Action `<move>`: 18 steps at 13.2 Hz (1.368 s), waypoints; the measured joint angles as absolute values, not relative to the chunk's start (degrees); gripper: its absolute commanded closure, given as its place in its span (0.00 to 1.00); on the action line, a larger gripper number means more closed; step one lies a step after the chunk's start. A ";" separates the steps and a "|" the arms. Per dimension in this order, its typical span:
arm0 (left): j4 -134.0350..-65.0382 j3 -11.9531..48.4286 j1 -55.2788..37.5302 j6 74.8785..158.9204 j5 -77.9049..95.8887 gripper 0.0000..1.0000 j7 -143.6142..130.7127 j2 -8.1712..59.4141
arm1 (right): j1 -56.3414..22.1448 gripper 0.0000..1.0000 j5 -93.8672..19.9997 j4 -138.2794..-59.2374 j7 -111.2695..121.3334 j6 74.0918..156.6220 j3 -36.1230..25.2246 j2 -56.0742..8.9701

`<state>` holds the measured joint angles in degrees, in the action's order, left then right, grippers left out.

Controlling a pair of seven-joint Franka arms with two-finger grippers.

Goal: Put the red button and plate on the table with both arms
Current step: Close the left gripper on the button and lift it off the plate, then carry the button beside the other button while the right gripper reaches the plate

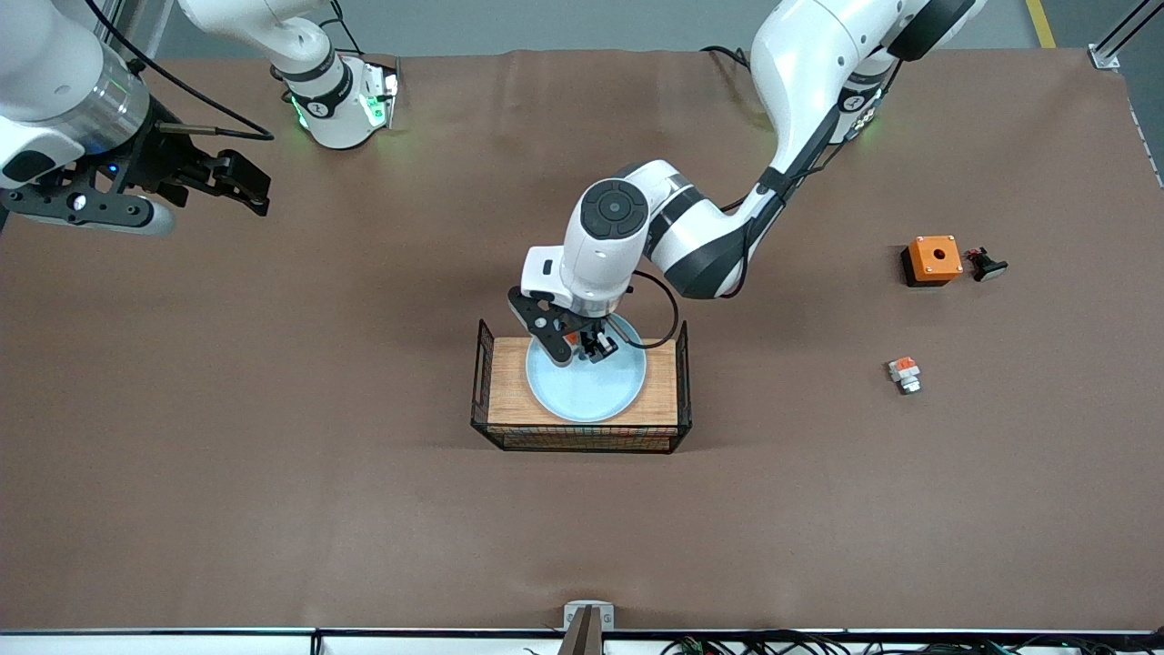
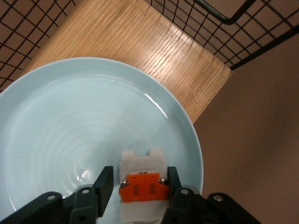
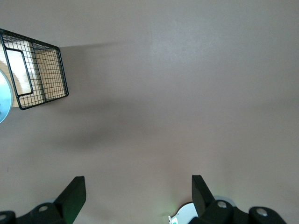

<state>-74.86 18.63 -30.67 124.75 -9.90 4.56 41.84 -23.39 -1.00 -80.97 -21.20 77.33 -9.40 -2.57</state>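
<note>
Partly hidden by the left claw (image 1: 589, 347) closing around it, we see the red button (image 2: 143, 188) over the plate (image 1: 582, 396) on the rack (image 1: 509, 400); the right claw (image 3: 135, 196) waits spread above bare worktop (image 1: 273, 509).

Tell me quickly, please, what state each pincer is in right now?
Left pincer: closing around the red button, over the plate.
Right pincer: open, holding nothing, over the table.
</note>
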 measured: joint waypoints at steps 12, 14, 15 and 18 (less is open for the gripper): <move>-71.63 18.45 -25.27 100.57 -4.28 0.99 -4.05 24.00 | -31.27 0.00 -1.05 -84.79 -36.25 78.41 -8.80 -3.80; -71.80 18.26 -19.49 94.64 -4.07 1.00 -3.99 20.05 | -33.88 0.01 -1.28 -87.59 -43.11 80.57 -8.76 -3.90; -72.07 18.17 -16.23 91.94 -4.07 1.00 -3.60 18.97 | -35.65 0.01 -1.92 -89.16 -48.18 82.20 -8.73 -3.93; -73.96 17.79 -7.52 88.58 -5.03 0.99 -2.89 18.72 | -41.60 0.01 -4.11 -92.36 -68.13 87.92 -8.60 -3.93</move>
<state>-73.96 17.79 -7.52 88.58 -5.03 -2.89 18.72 -41.60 -4.11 -92.36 -68.13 87.92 -8.60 -3.93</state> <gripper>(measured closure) 0.586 0.009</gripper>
